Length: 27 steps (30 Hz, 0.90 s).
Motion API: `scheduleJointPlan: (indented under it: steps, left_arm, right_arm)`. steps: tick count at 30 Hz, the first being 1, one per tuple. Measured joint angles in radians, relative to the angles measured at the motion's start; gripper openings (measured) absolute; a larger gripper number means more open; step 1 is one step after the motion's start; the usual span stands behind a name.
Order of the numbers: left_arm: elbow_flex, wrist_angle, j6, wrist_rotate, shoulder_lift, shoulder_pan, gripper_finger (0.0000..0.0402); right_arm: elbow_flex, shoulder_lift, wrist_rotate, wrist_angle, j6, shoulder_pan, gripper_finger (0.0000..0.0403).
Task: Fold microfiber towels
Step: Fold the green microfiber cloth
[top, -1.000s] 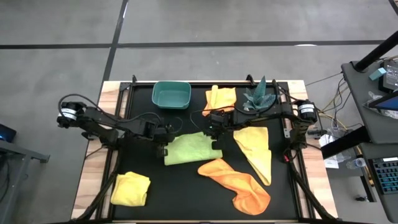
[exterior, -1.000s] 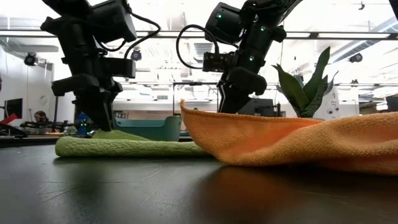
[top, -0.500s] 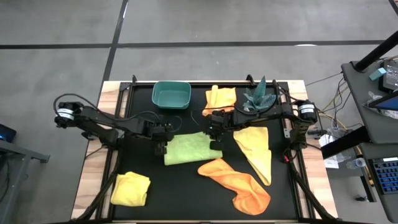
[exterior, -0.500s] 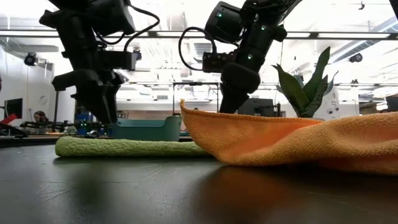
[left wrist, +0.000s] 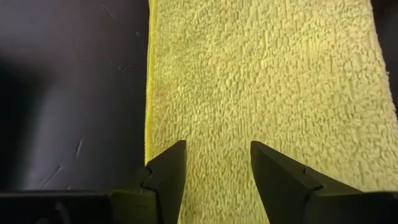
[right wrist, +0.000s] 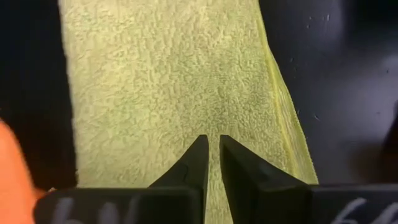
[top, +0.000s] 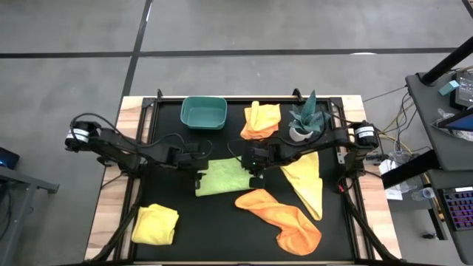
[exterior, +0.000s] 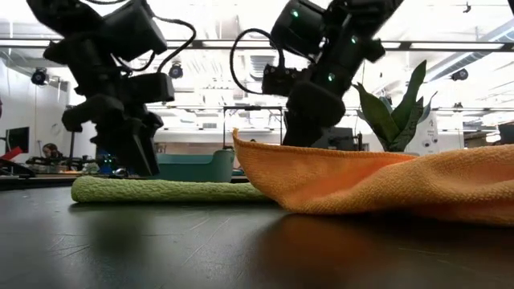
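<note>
Towel: lime green towel (top: 224, 177), folded flat mid-mat.
Left gripper (left wrist: 214, 171): fingers apart above the towel's edge.
Right gripper (right wrist: 212, 163): fingers nearly together, nothing gripped.

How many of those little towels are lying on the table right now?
5. A lime green towel lies mid-table between the arms, an orange one at the far edge by the plant, a yellow one on the right, an orange one in front, and a yellow one front left.

Bare mat (left wrist: 68, 93) just outside left gripper's (left wrist: 214, 165) fingers, open room there. Beyond right gripper (right wrist: 211, 158) fingertips, lime green towel lies flat. Teal bin (top: 203, 112) and plant (top: 307, 118) stand behind the fingers.
</note>
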Motion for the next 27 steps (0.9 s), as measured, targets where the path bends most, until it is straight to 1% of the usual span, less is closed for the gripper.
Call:
scheduleJointPlan:
  steps: [4,6,8,11,14,19,23,27]
  left_arm:
    - [-0.038,0.059,-0.006,-0.004,0.0,0.0,0.0163]
    - [-0.058,0.117,-0.024,-0.008,0.0,0.0,0.0163]
    - [-0.089,0.185,-0.042,-0.008,0.0,0.0,0.0163]
    - [-0.121,0.238,-0.067,-0.01,0.0,-0.001,0.0163]
    - [-0.145,0.236,-0.085,-0.03,0.0,-0.001,0.0163]
    - [-0.165,0.191,-0.106,-0.115,-0.001,0.0,0.0163]
    - [-0.16,0.119,-0.088,-0.179,-0.004,0.0,0.0163]
    - [-0.161,0.099,-0.046,-0.187,-0.024,0.001,0.0163]
  right_arm:
    - [-0.083,0.0,0.001,0.134,0.002,-0.01,0.0018]
    - [-0.116,0.0,0.003,0.188,0.003,-0.019,0.0012]
    - [-0.138,0.0,0.018,0.209,0.005,-0.031,0.0009]
    - [-0.154,0.0,0.038,0.214,0.005,-0.045,0.0009]
    - [-0.163,0.0,0.046,0.216,0.004,-0.059,0.0009]
    - [-0.163,0.0,0.055,0.237,-0.003,-0.072,0.0009]
    - [-0.123,0.0,0.055,0.23,-0.024,-0.073,0.0009]
    - [-0.045,0.0,0.053,0.128,-0.058,-0.088,0.0009]
